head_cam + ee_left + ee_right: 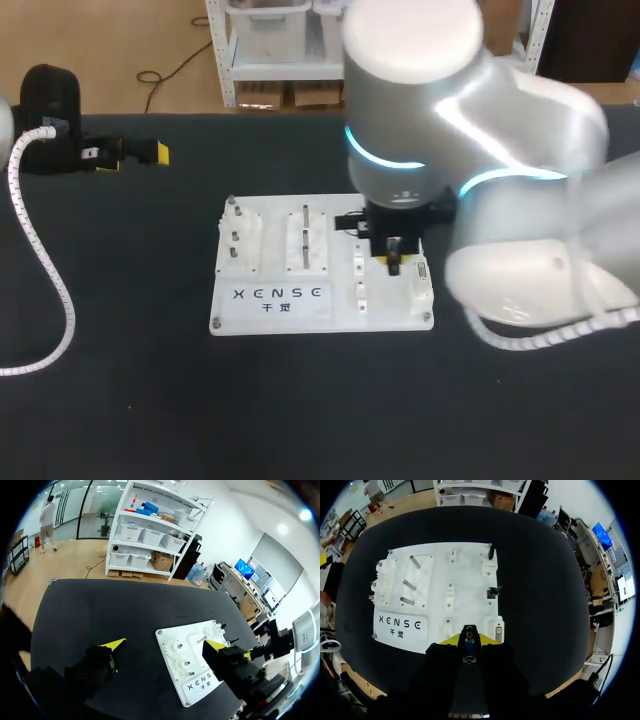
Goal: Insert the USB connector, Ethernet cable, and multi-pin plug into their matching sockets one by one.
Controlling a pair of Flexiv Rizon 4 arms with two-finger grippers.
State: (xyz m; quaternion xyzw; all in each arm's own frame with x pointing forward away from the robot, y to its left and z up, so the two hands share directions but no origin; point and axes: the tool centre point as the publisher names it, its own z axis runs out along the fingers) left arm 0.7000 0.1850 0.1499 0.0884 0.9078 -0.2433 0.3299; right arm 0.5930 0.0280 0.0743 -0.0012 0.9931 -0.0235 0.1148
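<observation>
Right gripper (468, 640): its yellow-tipped fingers are set narrow and clamp a dark plug (468, 647) with a blue patch from two sides. By its slim body it is probably the USB connector. This cannot be confirmed from these views.

Plug axis: the long axis runs along the fingers, with the free end pointing down at the white board (465, 565).

Position: the plug hangs over the board's near right corner. A small white fitting (448, 626) lies on one side and a pale socket block (498, 630) on the other, just beside the fingers. No contact with either is visible. In the head view the right gripper (393, 260) stands upright over that same corner of the board (275, 300).

Other items: two dark pieces, (492, 592) and (491, 551), sit further along the same edge of the board. Whether they are plugs or sockets is unclear.

Left gripper (140, 153): parked on the far left of the dark surface (300, 400), well apart from the board. Its wrist view shows the fingers spread wide with nothing between them.

Judgement: the right arm is the working arm. The coming move depends on a small sideways alignment of the plug tip with its socket mouth, followed by a straight push along the plug's axis. A tilt would probably jam it at the mouth.
</observation>
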